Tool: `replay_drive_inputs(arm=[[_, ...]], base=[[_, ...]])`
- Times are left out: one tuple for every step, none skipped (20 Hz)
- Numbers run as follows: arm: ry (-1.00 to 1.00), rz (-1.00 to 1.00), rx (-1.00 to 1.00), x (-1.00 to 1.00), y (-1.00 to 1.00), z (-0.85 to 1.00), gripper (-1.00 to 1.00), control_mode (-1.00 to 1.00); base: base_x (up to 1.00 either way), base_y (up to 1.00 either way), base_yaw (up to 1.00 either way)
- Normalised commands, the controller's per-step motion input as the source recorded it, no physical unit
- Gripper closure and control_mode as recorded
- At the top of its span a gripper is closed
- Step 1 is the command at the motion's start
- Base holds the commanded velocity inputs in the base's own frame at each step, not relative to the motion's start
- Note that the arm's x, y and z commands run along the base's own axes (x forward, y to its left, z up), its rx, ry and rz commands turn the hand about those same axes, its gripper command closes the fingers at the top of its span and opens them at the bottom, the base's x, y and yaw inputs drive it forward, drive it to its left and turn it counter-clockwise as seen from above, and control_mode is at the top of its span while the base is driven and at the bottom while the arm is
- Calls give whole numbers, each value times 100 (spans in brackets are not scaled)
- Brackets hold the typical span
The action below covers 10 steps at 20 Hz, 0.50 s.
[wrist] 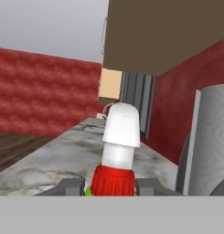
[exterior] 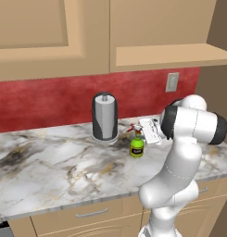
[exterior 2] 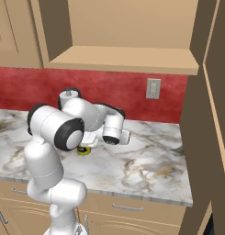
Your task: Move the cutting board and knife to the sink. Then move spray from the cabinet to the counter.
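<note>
Second step, tail end: spray (exterior: 137,144) stands upright on the bench (exterior: 50,162), just right of the paper-towel roll (exterior: 104,116), out of the cabinet (exterior 2: 127,57) above. Hand view has the jaws clamped on the bottle's red collar, one finger (wrist: 67,186) each side, white nozzle up between them. Looks set down but not let go. Next move calls for opening the jaws, then backing straight off so the bottle doesn't tip into the roll.
</note>
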Motion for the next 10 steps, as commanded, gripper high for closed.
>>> replay_drive_inputs(arm=[[0,1,0,0,0,-6,100,-100],[0,0,0,0,0,-6,100,-100],[0,0,0,0,0,-1,100,-100],[0,0,0,0,0,0,100,-100],[0,0,0,0,0,0,-100,-100],[0,0,0,0,0,0,-100,-100],[0,0,0,0,0,0,-100,-100],[0,0,0,0,0,0,-100,-100],[0,0,0,0,0,0,-100,-100],[0,0,0,0,0,0,-100,-100]], base=[[0,0,0],[0,0,0],[0,0,0],[0,0,0],[0,0,0],[0,0,0],[0,0,0],[0,0,0],[0,0,0],[0,0,0]])
